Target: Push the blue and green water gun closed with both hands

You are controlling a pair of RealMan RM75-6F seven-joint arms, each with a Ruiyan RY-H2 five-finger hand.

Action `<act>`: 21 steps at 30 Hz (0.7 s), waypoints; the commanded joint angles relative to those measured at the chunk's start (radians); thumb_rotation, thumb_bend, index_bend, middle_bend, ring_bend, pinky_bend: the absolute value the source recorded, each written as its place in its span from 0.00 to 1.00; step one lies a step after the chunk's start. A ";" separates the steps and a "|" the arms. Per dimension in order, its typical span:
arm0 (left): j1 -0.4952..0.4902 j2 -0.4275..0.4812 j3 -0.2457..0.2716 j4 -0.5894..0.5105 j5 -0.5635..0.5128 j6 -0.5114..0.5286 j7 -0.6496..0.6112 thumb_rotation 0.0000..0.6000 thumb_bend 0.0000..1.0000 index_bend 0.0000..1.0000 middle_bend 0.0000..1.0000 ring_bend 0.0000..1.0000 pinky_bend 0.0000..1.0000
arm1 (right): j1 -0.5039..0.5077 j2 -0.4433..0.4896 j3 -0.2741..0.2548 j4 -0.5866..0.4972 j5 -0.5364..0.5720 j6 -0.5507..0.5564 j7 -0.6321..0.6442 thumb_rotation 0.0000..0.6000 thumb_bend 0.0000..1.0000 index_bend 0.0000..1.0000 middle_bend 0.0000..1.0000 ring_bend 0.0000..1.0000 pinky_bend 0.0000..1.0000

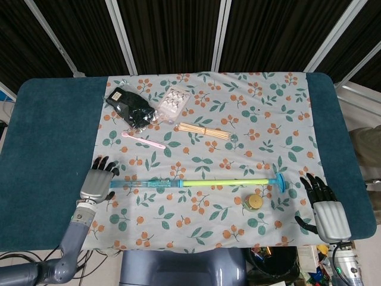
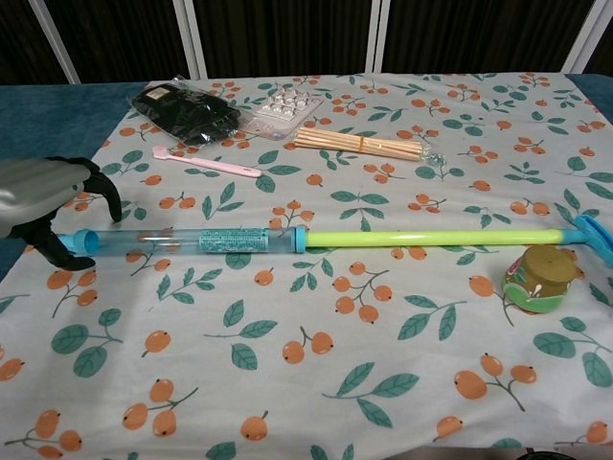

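The water gun [image 1: 178, 183] lies across the floral cloth, drawn out long. Its clear blue barrel [image 2: 192, 240] is on the left, its green plunger rod [image 2: 431, 237] on the right, ending in a blue handle [image 2: 594, 235]. My left hand [image 2: 43, 192] is at the barrel's nozzle end, with its fingers arched above the tip and the thumb low beside it; it grips nothing. My right hand [image 1: 326, 208] is held above the teal table with its fingers spread, a little right of the handle [image 1: 280, 182] and apart from it. The chest view does not show this hand.
A small round jar [image 1: 255, 201] stands just in front of the rod near the handle. Farther back lie a pink stick [image 1: 144, 140], a bundle of wooden sticks [image 1: 204, 130], a black pouch [image 1: 132, 107] and a blister pack [image 1: 172, 99].
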 commanded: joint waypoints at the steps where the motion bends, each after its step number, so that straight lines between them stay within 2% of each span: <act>1: -0.006 -0.011 0.001 0.013 -0.005 -0.004 0.001 1.00 0.26 0.41 0.21 0.02 0.08 | 0.000 0.000 0.000 0.000 0.001 0.000 0.001 1.00 0.09 0.00 0.00 0.00 0.15; 9: -0.014 -0.028 0.003 0.038 -0.014 -0.010 -0.008 1.00 0.35 0.45 0.21 0.02 0.08 | -0.002 0.000 0.001 -0.006 0.006 0.000 0.000 1.00 0.09 0.01 0.00 0.00 0.15; 13: -0.014 -0.030 0.004 0.044 -0.014 -0.006 -0.011 1.00 0.40 0.50 0.24 0.04 0.10 | -0.003 0.000 0.002 -0.008 0.007 0.001 0.000 1.00 0.10 0.01 0.00 0.00 0.15; 21: -0.011 -0.032 -0.005 0.033 0.013 0.030 -0.031 1.00 0.40 0.52 0.25 0.04 0.10 | -0.003 0.002 0.000 -0.013 0.008 -0.001 -0.004 1.00 0.10 0.01 0.00 0.00 0.15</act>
